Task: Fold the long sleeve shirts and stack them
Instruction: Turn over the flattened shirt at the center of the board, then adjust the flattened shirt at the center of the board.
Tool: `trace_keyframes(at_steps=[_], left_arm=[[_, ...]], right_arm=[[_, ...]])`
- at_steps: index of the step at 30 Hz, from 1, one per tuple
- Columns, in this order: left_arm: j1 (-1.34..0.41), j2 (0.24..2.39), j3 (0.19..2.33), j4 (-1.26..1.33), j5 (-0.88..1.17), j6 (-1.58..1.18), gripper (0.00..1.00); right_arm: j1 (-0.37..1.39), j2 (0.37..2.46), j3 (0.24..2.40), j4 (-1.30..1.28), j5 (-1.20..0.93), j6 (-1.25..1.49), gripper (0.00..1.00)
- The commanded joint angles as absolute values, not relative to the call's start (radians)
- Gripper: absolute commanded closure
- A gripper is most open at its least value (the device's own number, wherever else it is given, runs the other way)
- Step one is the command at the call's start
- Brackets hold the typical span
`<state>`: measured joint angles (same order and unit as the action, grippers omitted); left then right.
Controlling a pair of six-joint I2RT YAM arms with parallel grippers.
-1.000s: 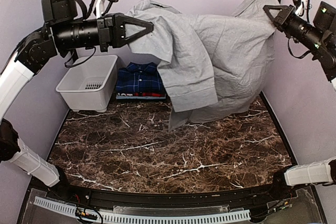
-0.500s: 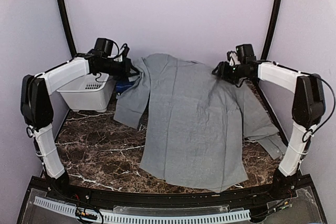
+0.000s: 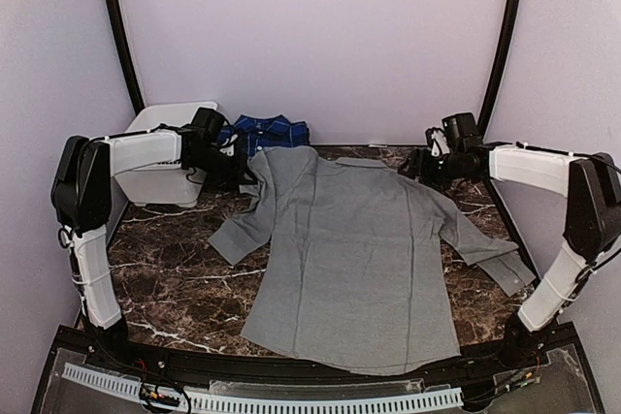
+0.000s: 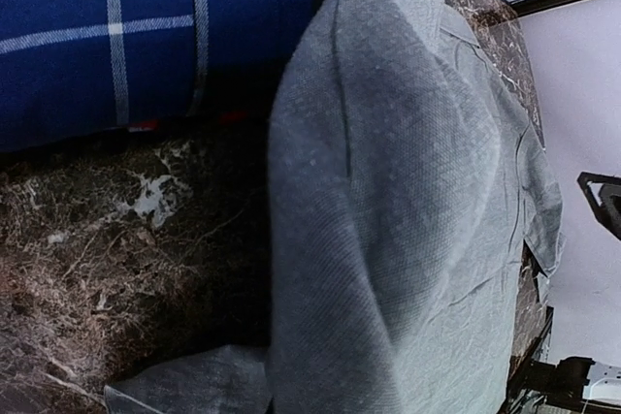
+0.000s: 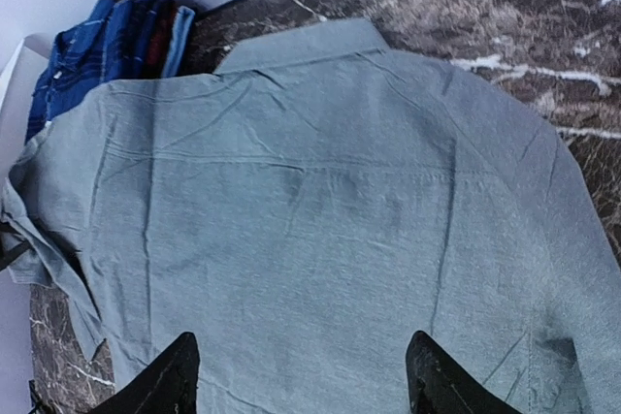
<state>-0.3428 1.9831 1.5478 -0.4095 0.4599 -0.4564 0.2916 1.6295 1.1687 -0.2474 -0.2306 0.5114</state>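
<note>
A light grey long sleeve shirt [image 3: 359,249] lies spread flat on the marble table, collar at the far side and hem at the near edge. My left gripper [image 3: 246,173] is at its left shoulder. Its fingers are hidden in the left wrist view, where the grey shirt [image 4: 408,191] bunches up close. My right gripper [image 3: 417,164] hovers open just over the right shoulder; its fingertips [image 5: 178,375] stand wide apart above the grey shirt [image 5: 320,201], holding nothing. A folded dark blue plaid shirt [image 3: 268,131] sits behind the left shoulder, with a red edge [image 4: 146,125] under it.
A white plastic basket [image 3: 179,107] stands at the back left, behind my left arm. The grey shirt's right sleeve [image 3: 500,264] reaches toward the right wall, and its left sleeve [image 3: 233,235] lies folded on the marble [image 3: 165,278].
The grey shirt, held up in the air by both grippers a second ago, has been lowered and laid flat. The right gripper has opened and let go of it.
</note>
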Motion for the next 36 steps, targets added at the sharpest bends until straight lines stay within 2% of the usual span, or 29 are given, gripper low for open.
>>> trace_keyframes(at_steps=[1,4,5,8,13,16,23,36], left_arm=[[-0.357,1.896,1.5,-0.419,0.421,-0.429,0.99],[-0.359,1.865,1.458,-0.425,0.374,-0.426,0.95],[-0.359,1.859,1.44,-0.426,0.359,-0.425,0.86],[-0.36,1.837,1.421,-0.43,0.325,-0.42,0.77],[-0.396,1.759,1.403,-0.432,0.233,-0.409,0.45],[-0.436,1.718,1.402,-0.438,0.185,-0.404,0.37],[-0.611,1.683,1.364,-0.407,0.185,-0.435,0.34],[-0.882,1.851,1.263,-0.319,0.258,-0.526,0.37]], right_arm=[[0.276,1.706,1.098,-0.2,-0.209,0.517,0.31],[0.236,1.726,1.057,-0.183,-0.201,0.518,0.35],[0.223,1.731,1.046,-0.181,-0.193,0.516,0.35],[0.182,1.754,1.03,-0.175,-0.182,0.507,0.36],[0.122,1.801,1.044,-0.19,-0.131,0.482,0.35],[0.1,1.831,1.072,-0.205,-0.11,0.463,0.34],[0.051,1.893,1.158,-0.252,-0.086,0.426,0.32],[0.009,1.96,1.252,-0.295,-0.077,0.408,0.3]])
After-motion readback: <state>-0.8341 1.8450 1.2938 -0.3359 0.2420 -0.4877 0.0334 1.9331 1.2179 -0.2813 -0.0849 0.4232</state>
